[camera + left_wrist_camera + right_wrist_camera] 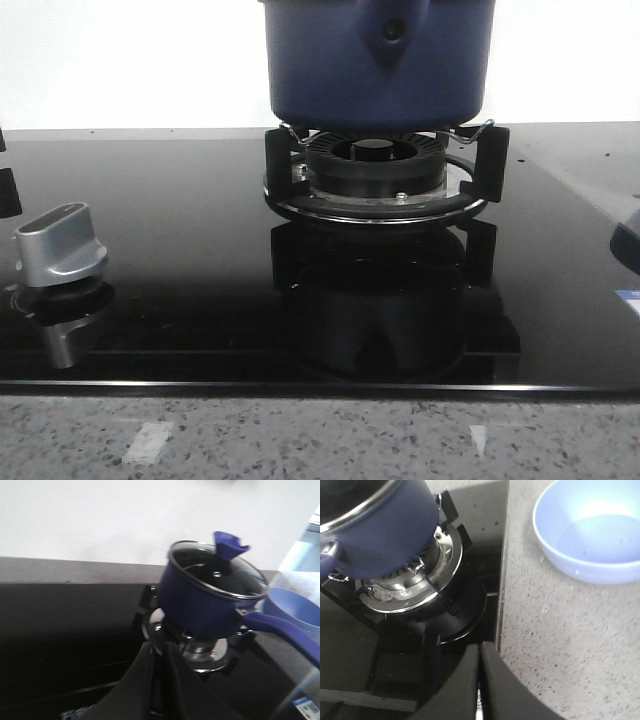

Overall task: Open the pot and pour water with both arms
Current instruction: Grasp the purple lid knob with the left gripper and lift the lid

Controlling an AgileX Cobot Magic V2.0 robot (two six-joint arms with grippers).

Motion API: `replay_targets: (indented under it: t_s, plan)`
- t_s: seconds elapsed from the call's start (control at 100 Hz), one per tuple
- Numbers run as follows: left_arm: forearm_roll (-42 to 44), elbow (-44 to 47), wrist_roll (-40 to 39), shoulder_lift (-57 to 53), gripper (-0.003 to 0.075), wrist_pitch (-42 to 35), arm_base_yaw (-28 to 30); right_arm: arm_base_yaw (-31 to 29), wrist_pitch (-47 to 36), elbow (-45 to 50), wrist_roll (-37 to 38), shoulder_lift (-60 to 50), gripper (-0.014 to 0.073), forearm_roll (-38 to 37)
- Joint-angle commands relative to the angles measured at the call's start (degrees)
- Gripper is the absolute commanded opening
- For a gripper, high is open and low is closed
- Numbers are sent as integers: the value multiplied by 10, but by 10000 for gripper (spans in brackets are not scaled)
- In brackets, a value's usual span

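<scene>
The pot (378, 62) sits on the burner (375, 172) of my black stove (180, 250), glass lid (216, 570) still on. My left end effector (160, 667) and right end effector (480, 667) both have their fingers pressed together, empty, apart from the pot. A blue bowl (590, 527) rests on the speckled table (560, 645) near the stove

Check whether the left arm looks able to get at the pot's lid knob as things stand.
Probably yes. In the left wrist view the blue lid knob sits exposed on top of the glass lid of the pot, with nothing between it and the left fingers, which look closed and would need opening.
</scene>
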Motion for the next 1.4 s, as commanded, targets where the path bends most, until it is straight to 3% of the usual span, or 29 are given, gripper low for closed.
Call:
replay_targets:
  t_s: [0.0,0.09,0.27,0.34,0.43,0.57,0.97,1.19,1.39]
  plan:
    - [-116,-26,107,33,19,11,-5,-5,-30,-22,-22,4,-32,2]
    - [-182,-32,167,62,114,36,-5,-5,-26,-22,-25,4,39,2]
    - [-296,-34,270,127,307,99,-5,-5,-21,-22,-37,4,416,2]
    - [-337,-34,324,154,339,136,-5,-5,-21,-22,-37,4,479,3]
    - [-366,-41,383,191,340,170,-5,-5,-21,-22,-37,4,476,5]
    - [-366,-84,399,251,340,178,-15,-5,-19,-22,-37,4,476,5]
    - [-366,-283,505,461,342,157,-124,-5,-16,-22,-38,4,476,5]
    - [-366,-390,505,555,475,154,-142,-5,-15,-22,-39,4,476,5]
    - [-366,-452,505,606,482,149,-156,-5,-15,-22,-39,4,476,5]
